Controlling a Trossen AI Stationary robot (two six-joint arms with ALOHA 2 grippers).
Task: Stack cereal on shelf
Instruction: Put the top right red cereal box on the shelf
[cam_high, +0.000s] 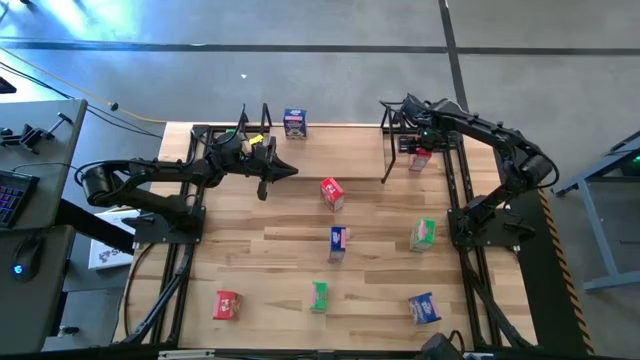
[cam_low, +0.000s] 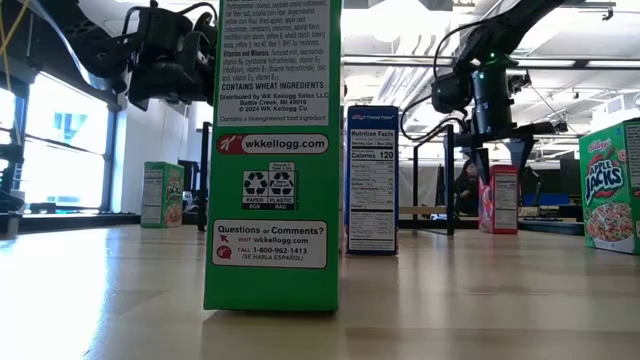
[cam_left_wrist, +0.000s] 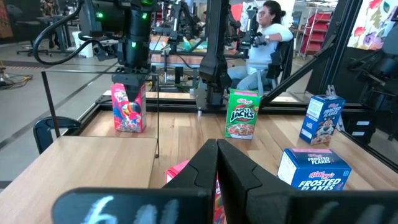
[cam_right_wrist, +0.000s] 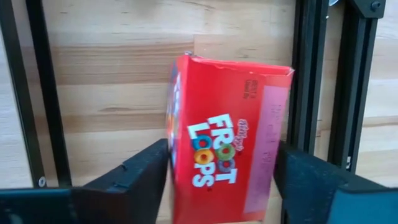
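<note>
Right wrist view shows the right gripper (cam_right_wrist: 221, 180) straddling a red Froot Loops box (cam_right_wrist: 227, 149), one dark finger on each side of it. A thin gap shows on at least one side, so the jaws look spread around the box rather than pressing on it; whether either pad touches cannot be told. The box stands on light wood outside the black wire supports of the shelf (cam_high: 345, 140), to the right of that board in the high view, where the right gripper (cam_high: 420, 150) hangs above it.

Several risks follow from this. If the jaws are letting go and the arm lifts off at a slant, a finger could drag a side of the box and tip it. The box sits close to the black frame bars, so a sideways move could knock a finger or the box against the wire. Its top edge looks slightly dented, so a hard squeeze could crush the card.

Farther out, the left gripper (cam_high: 265, 172) waits clenched and empty above the left part of the table. A blue box (cam_high: 294, 122) stands at the back edge of the shelf. Other boxes wait on the table (cam_high: 250, 245), among them a red one (cam_high: 331, 193), so most of the stacking appears undone.
</note>
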